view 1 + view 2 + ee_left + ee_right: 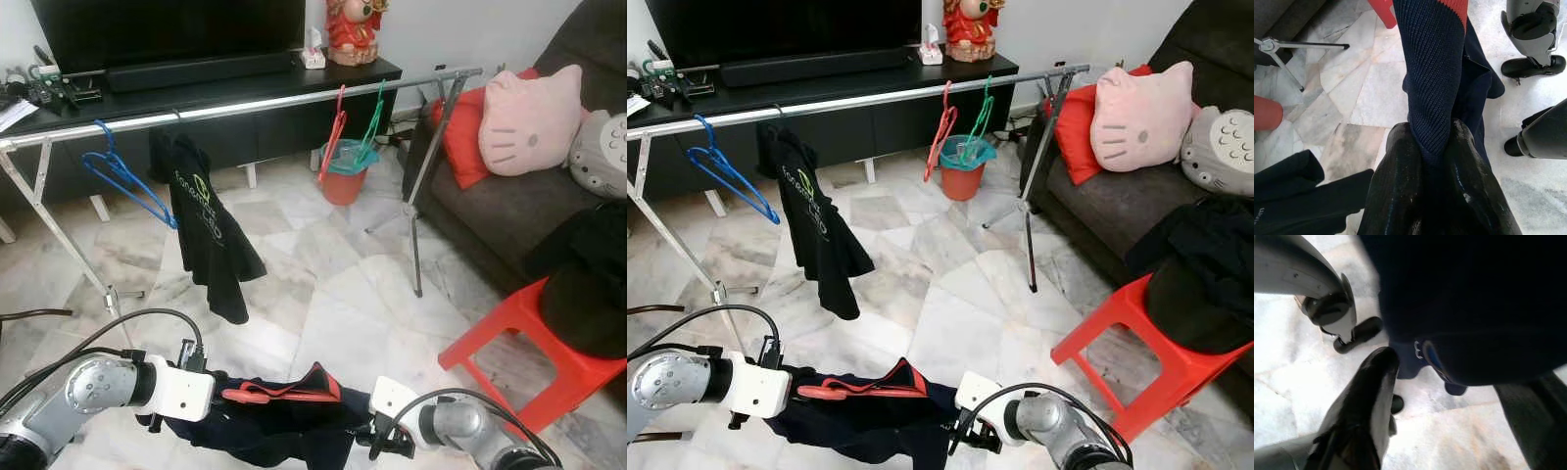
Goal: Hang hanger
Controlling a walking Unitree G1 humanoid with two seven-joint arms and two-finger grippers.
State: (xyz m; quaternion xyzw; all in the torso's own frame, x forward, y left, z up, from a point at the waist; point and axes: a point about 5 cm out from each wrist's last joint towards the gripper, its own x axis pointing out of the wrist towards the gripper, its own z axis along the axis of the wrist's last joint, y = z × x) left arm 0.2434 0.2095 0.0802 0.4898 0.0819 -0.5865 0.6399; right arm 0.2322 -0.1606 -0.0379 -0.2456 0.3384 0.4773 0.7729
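Note:
A navy garment [265, 421] with red trim hangs on a red hanger [279, 394], low in front of me between my two arms. My left gripper [1437, 156] is shut on a fold of its navy knit fabric, at the garment's left end [220, 397]. My right gripper [377, 436] is at the garment's right end. In the right wrist view its fingers [1371, 387] stand wide apart, with the dark cloth [1474, 308] close over them. The metal clothes rail [245, 106] runs across the room ahead.
On the rail hang a blue hanger [122, 176], a black T-shirt [211, 230], a red hanger [333, 132] and a green hanger [370, 127]. An orange bucket [343, 181] stands behind the rail. At the right, a red stool [529, 343] holds black clothes [588, 284] beside a sofa [470, 211].

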